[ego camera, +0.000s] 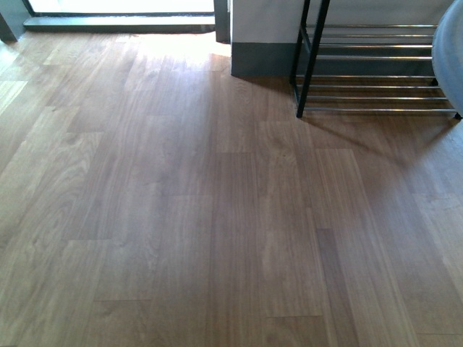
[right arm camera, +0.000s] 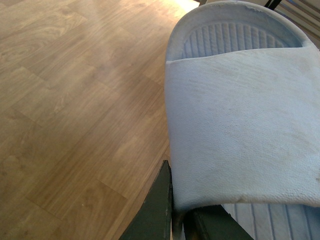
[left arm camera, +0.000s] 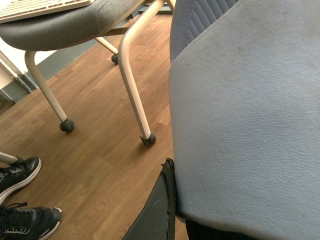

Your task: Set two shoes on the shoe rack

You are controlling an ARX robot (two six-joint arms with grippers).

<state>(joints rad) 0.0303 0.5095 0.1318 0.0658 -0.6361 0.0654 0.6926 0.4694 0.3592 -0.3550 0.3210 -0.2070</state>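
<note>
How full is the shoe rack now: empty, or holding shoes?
Empty where visible: the shoe rack shows bare rods only; the pale blue slide hides its right end.

Front view: daylight enters through the window (ego camera: 119,6) at the top and produces glare on the floor (ego camera: 181,47). The shoe rack (ego camera: 376,87) casts a soft shadow toward the camera. The right arm's sandal (ego camera: 450,50) is blurred at the frame edge.

Wrist views: light is even. The left arm's sandal (left arm camera: 250,125) shows sharp texture; the right arm's sandal (right arm camera: 240,125) appears pale and slightly washed out
</note>
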